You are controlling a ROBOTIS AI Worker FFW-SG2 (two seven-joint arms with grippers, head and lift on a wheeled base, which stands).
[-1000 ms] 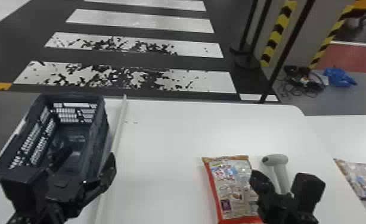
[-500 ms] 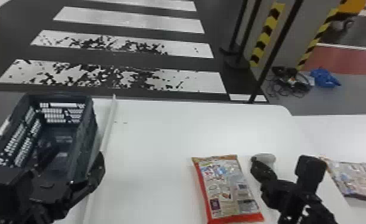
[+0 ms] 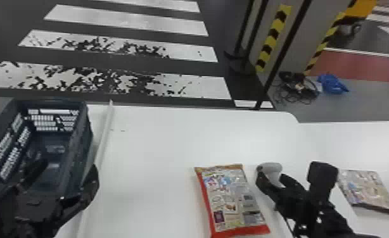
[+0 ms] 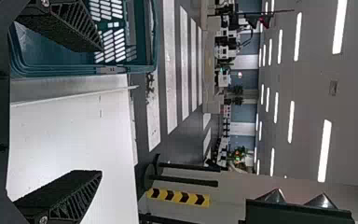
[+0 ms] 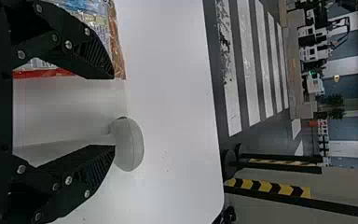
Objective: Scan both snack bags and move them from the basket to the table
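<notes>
Between the parted fingers of my right pincer [image 3: 270,180], now farther forward: smooth scanner handle [image 5: 51,149]; beside it, glossy, crinkled snack bag [image 3: 232,199]. My left pincer [image 3: 68,164] gapes at the latticed basket [image 3: 84,126].

Bright light from ceiling strips [image 4: 324,150]

left arm, entering at the head view's lower left corner and extended forward; left pincer [image 3: 68,166] spread wide, its two ribbed black fingers [image 4: 65,198] inclined toward one another at the tips, with a broad gap between. right arm, entering from the bottom edge at the right and angled forward and inward; right pincer [image 3: 270,178] parted as well, though its tips stand less far apart than those of the left, the linkages and round bolt heads being exposed along both fingers.
</notes>
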